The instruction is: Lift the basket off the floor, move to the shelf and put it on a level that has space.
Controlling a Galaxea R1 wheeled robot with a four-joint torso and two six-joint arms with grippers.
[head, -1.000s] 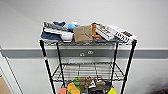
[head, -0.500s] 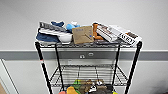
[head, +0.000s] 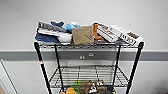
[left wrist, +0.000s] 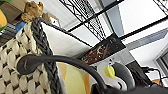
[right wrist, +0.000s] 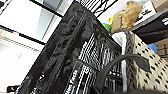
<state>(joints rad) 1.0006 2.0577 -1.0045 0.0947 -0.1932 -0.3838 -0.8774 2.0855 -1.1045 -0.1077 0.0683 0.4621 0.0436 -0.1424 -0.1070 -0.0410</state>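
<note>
The basket (left wrist: 10,67) shows close in the left wrist view: cream-and-dark weave under a dark braided rim. It is packed with bags, with a brown stuffed toy (left wrist: 32,10) beyond its rim. The right wrist view has the same basket (right wrist: 150,67) with a black printed bag in it. The shelf (head: 42,67) stands straight ahead against the wall. Its middle level (head: 87,75), a wire grid, looks bare. At the bottom edge of the head view is a colourful heap (head: 82,87); I cannot tell whether it is the basket's load or lies on the rack.
The rack's top tier (head: 82,35) is crowded with boxes, a brown paper bag, blue cloth and a white bowl. A pale wall with a grey band (head: 150,56) runs behind the rack. Black wire tiers (left wrist: 87,15) pass overhead in the left wrist view.
The rack has grown wider in the head view, so the camera has come nearer to it. The things on the top tier have not moved.
</note>
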